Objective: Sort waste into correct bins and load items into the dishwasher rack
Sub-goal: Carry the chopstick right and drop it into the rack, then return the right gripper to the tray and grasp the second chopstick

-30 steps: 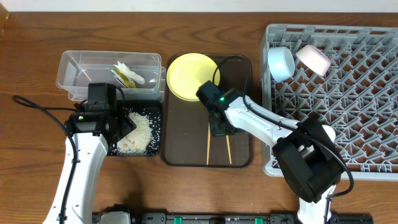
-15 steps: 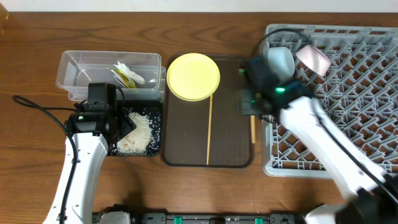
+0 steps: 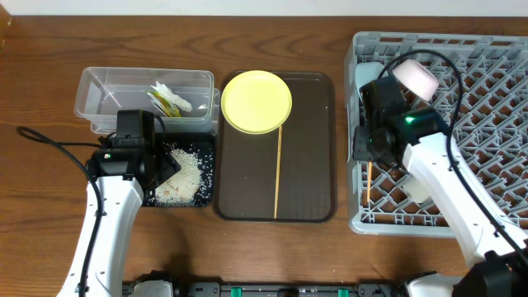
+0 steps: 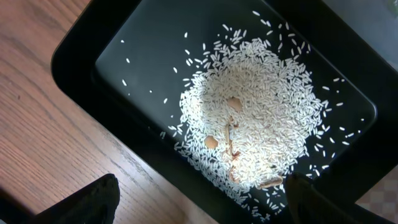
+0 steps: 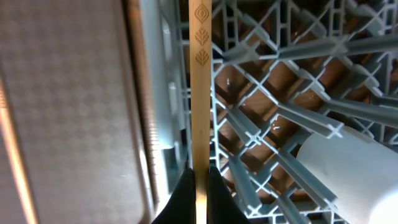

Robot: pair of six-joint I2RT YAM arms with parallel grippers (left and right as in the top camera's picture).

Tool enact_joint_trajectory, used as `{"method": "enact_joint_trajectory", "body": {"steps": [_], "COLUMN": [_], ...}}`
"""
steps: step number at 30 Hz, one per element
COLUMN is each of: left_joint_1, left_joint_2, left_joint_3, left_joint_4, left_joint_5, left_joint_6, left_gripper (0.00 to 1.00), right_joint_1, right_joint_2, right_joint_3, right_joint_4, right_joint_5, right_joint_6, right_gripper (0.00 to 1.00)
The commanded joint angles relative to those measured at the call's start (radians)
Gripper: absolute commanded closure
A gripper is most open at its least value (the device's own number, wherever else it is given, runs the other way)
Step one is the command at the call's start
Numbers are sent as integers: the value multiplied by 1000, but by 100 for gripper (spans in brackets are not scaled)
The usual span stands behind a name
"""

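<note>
With the right gripper point(image 5: 199, 179), pinching a chopstick point(image 5: 200, 93) and now holding it over the rack point(image 3: 487, 107) at its left edge, not above the tray point(image 3: 312, 165) anymore. Still keeping the left gripper point(image 4: 205, 202) spread above the rice point(image 4: 249, 118).

The counter point(image 3: 49, 49) is viewed from straight above by the overhead camera, from far enough that the rack point(image 3: 356, 49), the brown tray point(image 3: 313, 165) and the black tray point(image 3: 208, 165) are all taken in. The left wrist view is aimed steeply down into the black tray from close by; the rice point(image 4: 261, 124) is centred, and the fingers of the left pincer point(image 4: 202, 186) are cut off at the lower corners. The right wrist view is set nearer still, directed down along the chopstick point(image 5: 200, 93) gripped in the right pincer point(image 5: 200, 186), with rack lattice at right and brown tray at left. The black tray is shared by the overhead and left wrist views, the rack's left wall by the overhead and right wrist views.
</note>
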Motion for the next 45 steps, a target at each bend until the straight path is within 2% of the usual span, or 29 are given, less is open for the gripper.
{"method": "enact_joint_trajectory", "body": {"steps": [1, 5, 6, 9, 12, 20, 28, 35, 45], "left_joint_1": [5, 5, 5, 5, 5, 5, 5, 5, 5], "left_joint_2": [-5, -5, -5, -5, -5, -5, -5, -5, -5], "left_joint_3": [9, 9, 9, 9, 9, 9, 9, 9, 9], "left_joint_4": [-2, -3, -3, -3, -3, -3, -3, -3, -3], "left_joint_5": [-9, -9, -9, -9, -9, -9, -9, -9, -9], "left_joint_6": [-5, -5, -5, -5, -5, -5, -5, -5, -5], "left_gripper": [13, 12, 12, 12, 12, 13, 13, 12, 12], "right_joint_1": [-11, -11, -11, -11, -6, 97, 276, 364, 394], "right_joint_2": [2, 2, 0, -11, -26, -29, 97, 266, 409], "right_joint_3": [-55, -78, -77, -67, -43, -23, -24, -24, -24], "right_joint_4": [34, 99, 122, 183, 235, 389, 463, 492, 496], "right_joint_5": [5, 5, 5, 5, -11, -155, -154, -99, -89], "right_joint_6": [-61, -64, -80, -121, -124, -139, -127, 15, 111], "right_gripper": [99, 94, 90, 65, 57, 51, 43, 45, 67]}}
